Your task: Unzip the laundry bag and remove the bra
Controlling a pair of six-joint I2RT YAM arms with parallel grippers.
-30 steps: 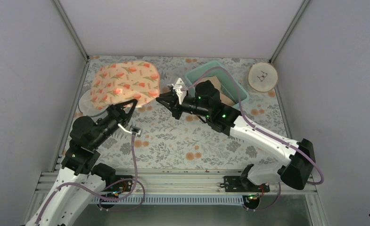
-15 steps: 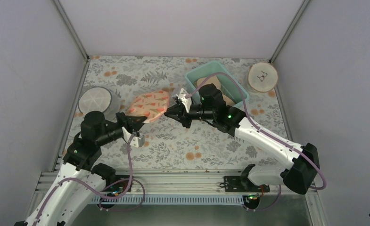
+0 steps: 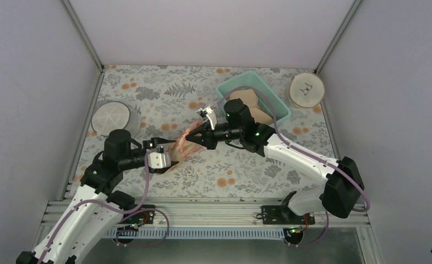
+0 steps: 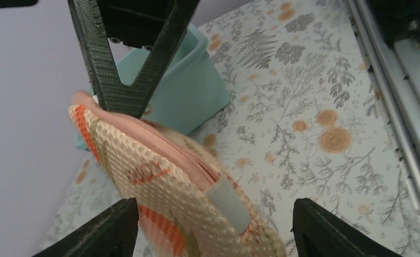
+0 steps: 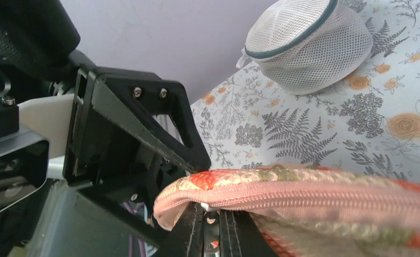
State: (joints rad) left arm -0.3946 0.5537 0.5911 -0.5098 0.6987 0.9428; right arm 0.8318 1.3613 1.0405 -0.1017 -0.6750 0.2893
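The peach-pink mesh laundry bag (image 4: 165,187) with orange leaf print hangs above the floral table (image 3: 230,170), near the teal plastic tub (image 4: 191,91). The left gripper (image 4: 215,230) is open and holds nothing, its fingers wide and the pouch filling the gap between them. The right gripper (image 5: 213,230), nearly closed, pinches the zipper rim. Orange marks on the mesh cannot be read.

place: lab test cell | evidence: plain walls (image 3: 32,82), aluminium frame posts (image 3: 82,34), floral table cover (image 3: 230,170) (rail (image 3: 213,212) at near edge)
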